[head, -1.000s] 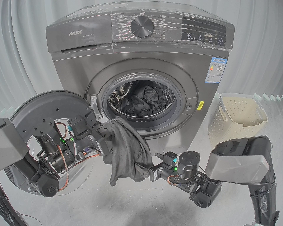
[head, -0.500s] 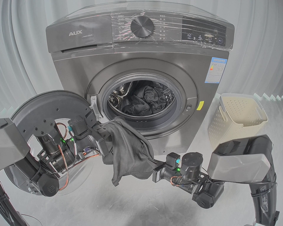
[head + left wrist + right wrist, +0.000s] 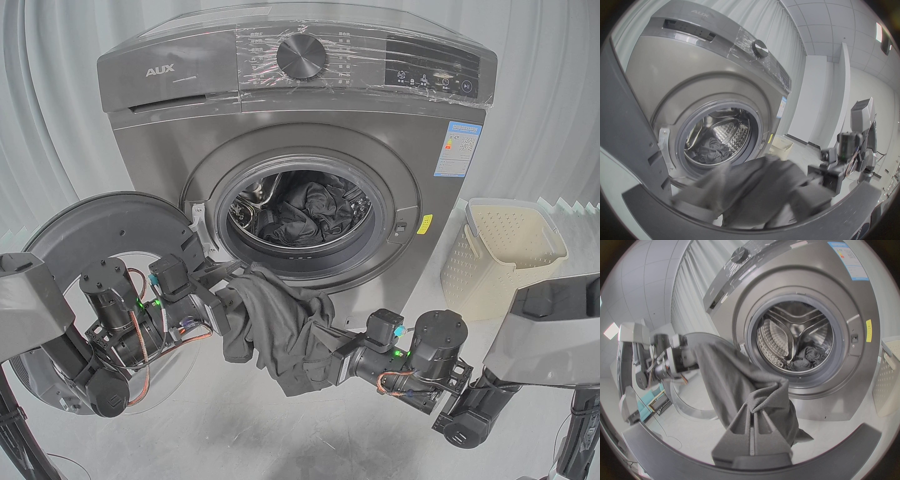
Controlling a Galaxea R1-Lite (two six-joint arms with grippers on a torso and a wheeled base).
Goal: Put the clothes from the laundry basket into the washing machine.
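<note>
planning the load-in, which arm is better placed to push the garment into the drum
Left, likely: left gripper sits just below the drum rim with the garment; right gripper clamps it lower, farther out.

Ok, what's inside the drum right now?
A heap of dark clothes lies low in the drum, bare metal wall around it. Whatever is beneath the heap is covered.
</note>
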